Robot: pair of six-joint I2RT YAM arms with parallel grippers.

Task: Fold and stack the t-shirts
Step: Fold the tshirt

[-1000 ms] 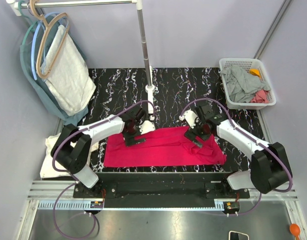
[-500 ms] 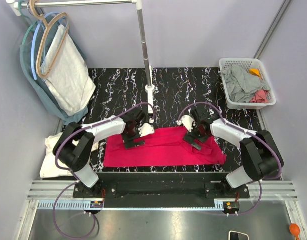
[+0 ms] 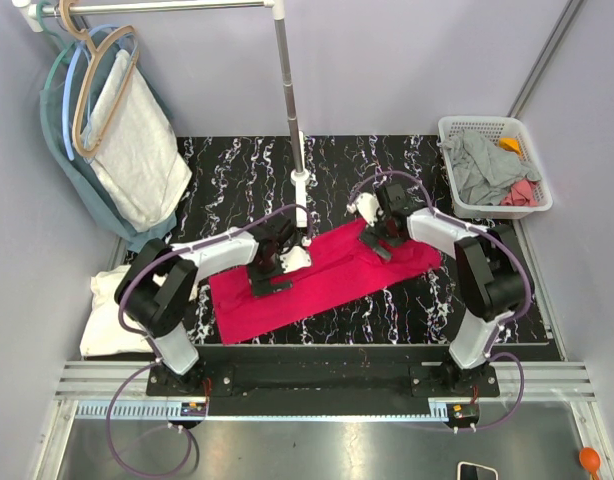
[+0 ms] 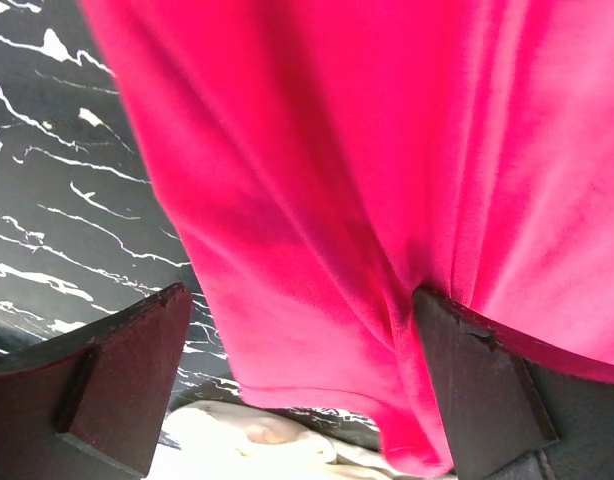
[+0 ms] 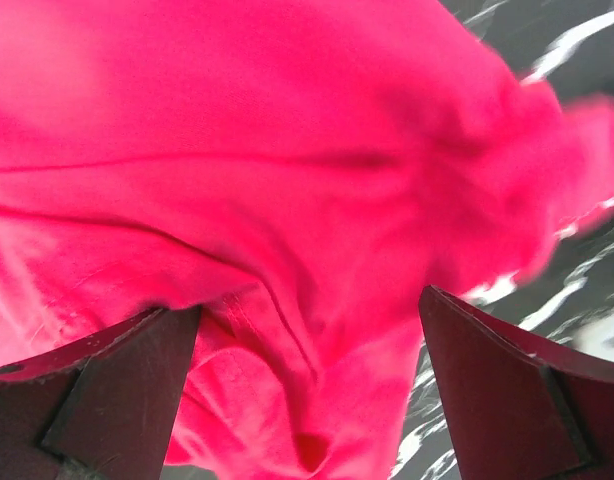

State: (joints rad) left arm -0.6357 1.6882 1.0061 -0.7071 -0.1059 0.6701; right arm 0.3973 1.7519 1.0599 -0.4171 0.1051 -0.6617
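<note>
On the black marbled table (image 3: pixel 227 170), the red t-shirt (image 3: pixel 317 290) is spread slantwise. The left gripper (image 3: pixel 271 282) and right gripper (image 3: pixel 377 247) are pressed on it, jaws wide, nothing pinched. Its edges should be caught squarely before folding. Open room is left at the far side; the pole (image 3: pixel 290 100) and basket (image 3: pixel 492 165) are best avoided.

The near right of the black white-veined marble surface (image 3: pixel 437 305) lies bare, as do the far strips either side of the upright white metal pole (image 3: pixel 290 100), whose foot stands far middle. The pale and teal hanging garments (image 3: pixel 137 160) crowd the far left corner, a crumpled cream-white garment (image 3: pixel 102 320) drapes the left edge, and a white plastic lattice basket (image 3: pixel 492 207) blocks the far right corner. Both arms cross the middle, left tool (image 3: pixel 270 274) and right tool (image 3: pixel 379 242) low over the crimson red t-shirt (image 3: pixel 307 295).
</note>
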